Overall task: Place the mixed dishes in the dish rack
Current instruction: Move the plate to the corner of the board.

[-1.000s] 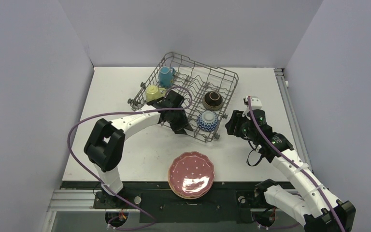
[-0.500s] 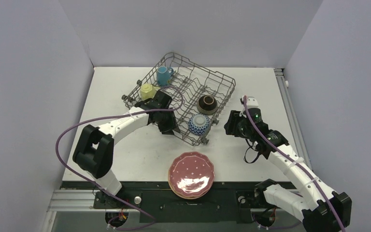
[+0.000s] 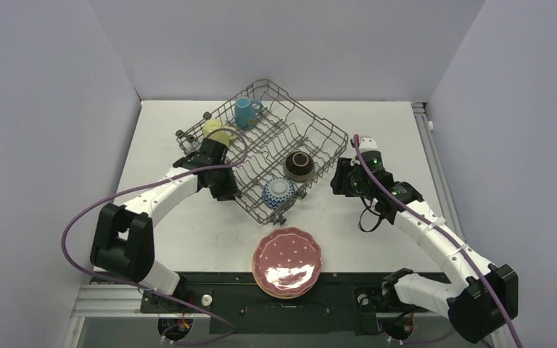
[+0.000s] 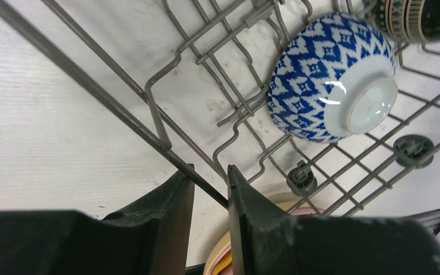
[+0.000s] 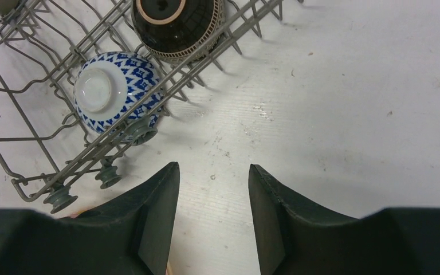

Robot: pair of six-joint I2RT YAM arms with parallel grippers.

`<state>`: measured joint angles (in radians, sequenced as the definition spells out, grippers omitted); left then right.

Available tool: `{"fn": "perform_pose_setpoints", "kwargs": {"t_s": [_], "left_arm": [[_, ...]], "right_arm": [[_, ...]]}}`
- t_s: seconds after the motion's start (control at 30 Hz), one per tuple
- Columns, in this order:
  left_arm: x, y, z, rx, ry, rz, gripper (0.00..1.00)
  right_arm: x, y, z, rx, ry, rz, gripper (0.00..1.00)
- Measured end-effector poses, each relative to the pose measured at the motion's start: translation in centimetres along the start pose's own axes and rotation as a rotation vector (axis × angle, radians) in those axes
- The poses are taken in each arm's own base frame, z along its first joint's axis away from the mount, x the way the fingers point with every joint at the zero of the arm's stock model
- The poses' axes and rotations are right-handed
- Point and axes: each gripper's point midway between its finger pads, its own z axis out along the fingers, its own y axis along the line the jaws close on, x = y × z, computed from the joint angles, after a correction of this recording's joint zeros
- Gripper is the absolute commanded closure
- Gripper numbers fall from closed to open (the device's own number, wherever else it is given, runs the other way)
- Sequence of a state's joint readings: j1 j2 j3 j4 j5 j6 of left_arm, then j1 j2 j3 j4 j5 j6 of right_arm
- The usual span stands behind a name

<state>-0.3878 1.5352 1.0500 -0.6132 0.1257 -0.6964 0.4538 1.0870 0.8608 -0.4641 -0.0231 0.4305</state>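
**A:** What's new with the dish rack point(image 3: 265, 141)?

**B:** It has slid left and swung round over the last second. One corner now points at the waiting plates.

**A:** Where are they?

**B:** The pink dotted plate point(image 3: 287, 259) tops a pile point(image 3: 284, 294) just off that near corner, outside the rack. It hasn't moved and isn't loaded yet.

**A:** Did the bowls ride along?

**B:** Yes. The dark-brown bowl point(image 3: 299, 165) and the blue-white bowl point(image 3: 278, 191) sit inside along the rack's near-right side. The blue-white one shows its foot.

**A:** And the mugs?

**B:** Both are inside. The light-blue mug point(image 3: 244, 112) is by the far corner and the pale-yellow mug point(image 3: 216, 130) is by the left corner.

**A:** What about the grippers?

**B:** The left gripper point(image 4: 210, 183) is pinching the rim wire on the rack's near-left side. The right gripper point(image 5: 213, 169) hangs just off the rack's right side, fingers spread, holding nothing.

**A:** What does that mean for the task?

**B:** I'd say the rack is being repositioned so its tines are easier to reach. The plates likely come next.
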Motion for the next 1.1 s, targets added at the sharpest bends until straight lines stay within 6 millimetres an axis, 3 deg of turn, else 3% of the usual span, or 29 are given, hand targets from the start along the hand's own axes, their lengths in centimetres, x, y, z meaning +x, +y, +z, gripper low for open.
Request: {"fn": "perform_pose_setpoints", "kwargs": {"t_s": [0.2,0.43,0.63,0.87,1.1], "left_arm": [[-2.3,3.3,-0.4,-0.045,-0.083,-0.023,1.00],[-5.4,6.2,-0.7,-0.109,-0.185,-0.086,1.00],[-5.5,6.3,-0.7,-0.113,-0.187,-0.048,1.00],[-5.5,6.1,-0.5,-0.120,-0.171,-0.032,1.00],[-5.8,5.1,0.0,-0.180,-0.139,0.010,1.00]], "right_arm": [[-1.6,1.3,0.9,-0.002,0.001,-0.035,0.55],[-5.3,2.2,3.1,0.025,-0.018,-0.061,0.55],[-6.8,1.8,4.8,0.050,-0.011,-0.061,0.55],[-7.0,0.5,5.0,0.078,-0.008,-0.045,0.56],[-5.6,-0.2,4.1,0.077,0.006,-0.043,0.56]]}}
